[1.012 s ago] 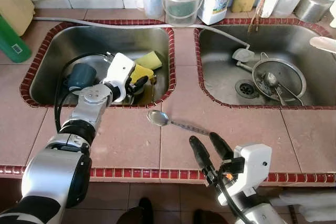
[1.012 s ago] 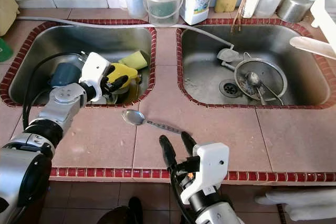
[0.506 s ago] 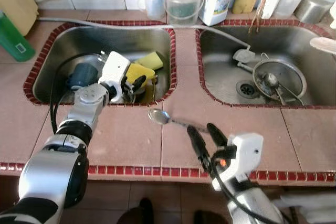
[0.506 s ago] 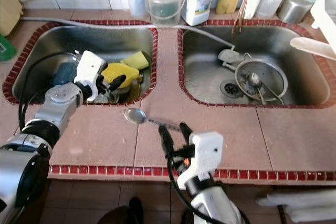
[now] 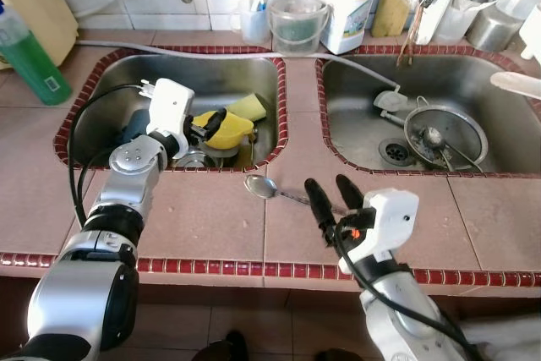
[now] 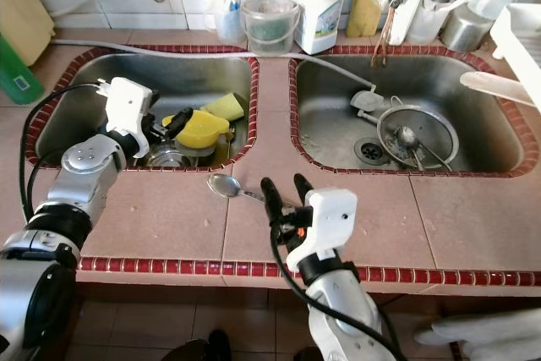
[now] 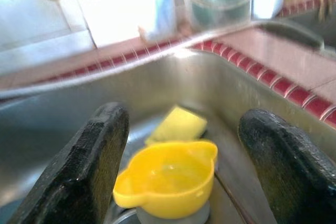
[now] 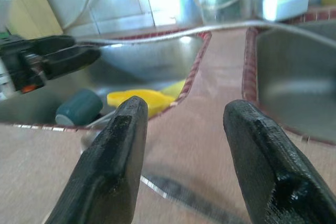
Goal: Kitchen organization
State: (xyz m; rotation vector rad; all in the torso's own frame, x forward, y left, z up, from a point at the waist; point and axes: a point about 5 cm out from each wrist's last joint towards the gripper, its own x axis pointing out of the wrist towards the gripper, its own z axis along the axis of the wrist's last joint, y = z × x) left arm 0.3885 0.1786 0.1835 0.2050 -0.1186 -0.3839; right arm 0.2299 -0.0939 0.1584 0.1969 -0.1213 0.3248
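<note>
A metal spoon (image 5: 260, 185) lies on the tiled counter between the two sinks, its handle running toward my right gripper (image 5: 332, 199). That gripper is open, its fingers just above the handle's end and on either side of it. A yellow cup (image 5: 228, 128) rests on other dishes in the left sink (image 5: 110, 82), with a yellow sponge (image 5: 248, 105) behind it. My left gripper (image 5: 203, 124) is open above that sink, pointing at the yellow cup (image 7: 168, 182), which sits a little ahead of the fingertips (image 7: 86, 166).
A dark blue mug (image 5: 133, 128) sits in the left sink beside my left wrist. The right sink holds a round metal strainer (image 5: 445, 133). A green bottle (image 5: 32, 61), a clear tub (image 5: 296, 23) and a detergent bottle (image 5: 355, 2) line the back edge.
The camera has tilted up. My right gripper has moved forward over the counter, reaching the spoon's handle. The left gripper stays open at the yellow cup, raised slightly.
</note>
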